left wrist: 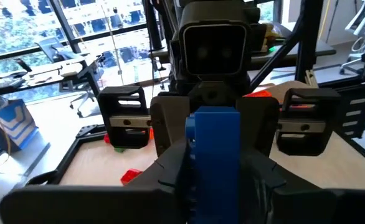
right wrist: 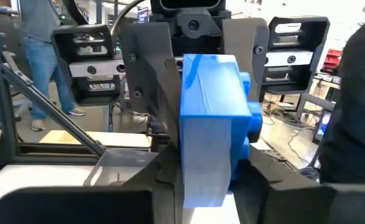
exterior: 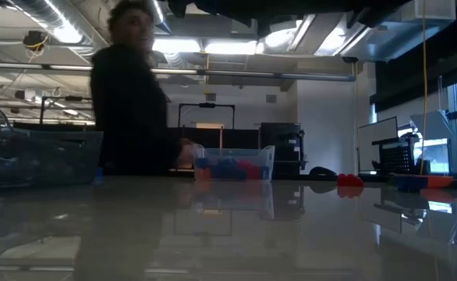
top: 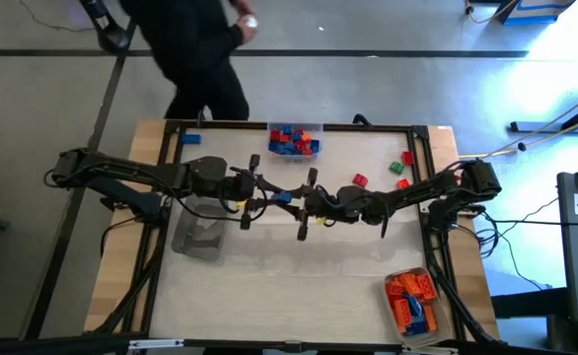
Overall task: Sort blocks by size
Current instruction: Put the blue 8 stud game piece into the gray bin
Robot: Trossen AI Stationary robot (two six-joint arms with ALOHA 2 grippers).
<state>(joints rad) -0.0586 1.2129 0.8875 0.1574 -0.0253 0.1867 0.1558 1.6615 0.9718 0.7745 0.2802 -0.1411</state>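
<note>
Above the middle of the table [top: 269,286], the left gripper [top: 259,192] and the right gripper [top: 304,202] meet nose to nose, both clamped on one blue block [top: 284,197].

Risk: if either releases before the other's hold is firm, the block may drop; opposed pulling may twist it loose.

The block's long axis appears to run along both grippers; its studs face sideways.

Dim, blurred, glaring ceiling lights
</note>
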